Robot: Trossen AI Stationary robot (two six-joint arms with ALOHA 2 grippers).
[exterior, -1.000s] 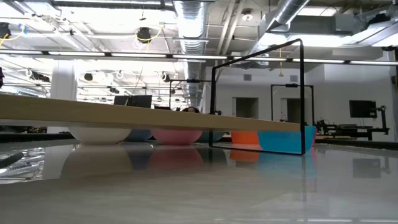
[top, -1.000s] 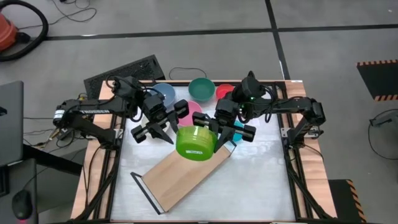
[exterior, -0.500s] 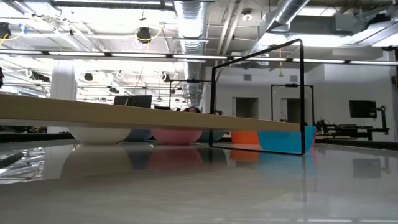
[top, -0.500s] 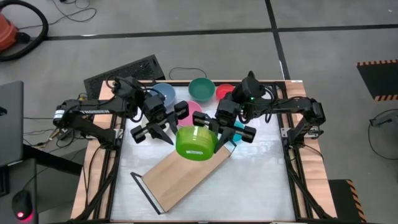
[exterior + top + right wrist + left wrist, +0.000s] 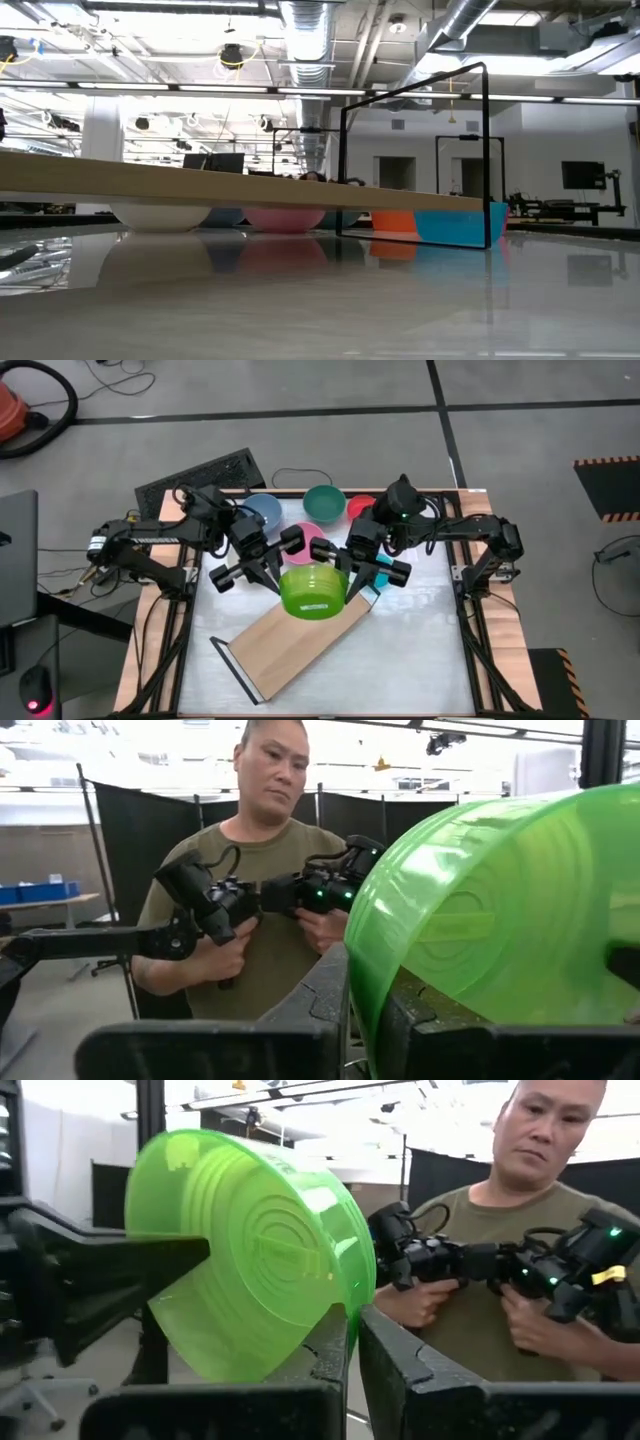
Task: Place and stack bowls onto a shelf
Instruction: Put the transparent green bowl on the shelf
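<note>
A lime green bowl [image 5: 312,591] is held tilted in the air over the far end of the light-wood shelf [image 5: 296,647], which lies slantwise on the table. My right gripper [image 5: 352,582] is shut on the bowl's rim on the side toward the table's right. My left gripper [image 5: 268,572] is at the rim on the opposite side, its fingers close together. Blue [image 5: 263,510], teal [image 5: 324,501], red [image 5: 359,508], pink [image 5: 320,546] and cyan [image 5: 373,586] bowls rest on the table behind. The low view shows the board [image 5: 230,186] and a wire frame [image 5: 486,150], but neither gripper. My left gripper has the lime green bowl's rim [image 5: 352,1302] running into the narrow gap between its two fingers [image 5: 400,1365]. The fingers point about level toward the table's near side. The bowl is clear of the shelf. My right gripper pinches the bowl's rim [image 5: 362,982] between its two fingers [image 5: 312,992], one on either side of the wall. The fingers point about level toward the table's near side. The bowl hangs tilted, clear of the shelf and table.
A cream bowl [image 5: 158,214] shows under the board in the low view, next to the pink [image 5: 285,218], red [image 5: 392,220] and cyan [image 5: 455,222] ones. A person holding control arms [image 5: 250,900] stands at the table's near side. The near right part of the white table [image 5: 400,660] is bare.
My left gripper has moved a little toward the table's right, up to the lime green bowl. The bowl has shifted slightly toward the table's left while staying in the air above the shelf's far end.
</note>
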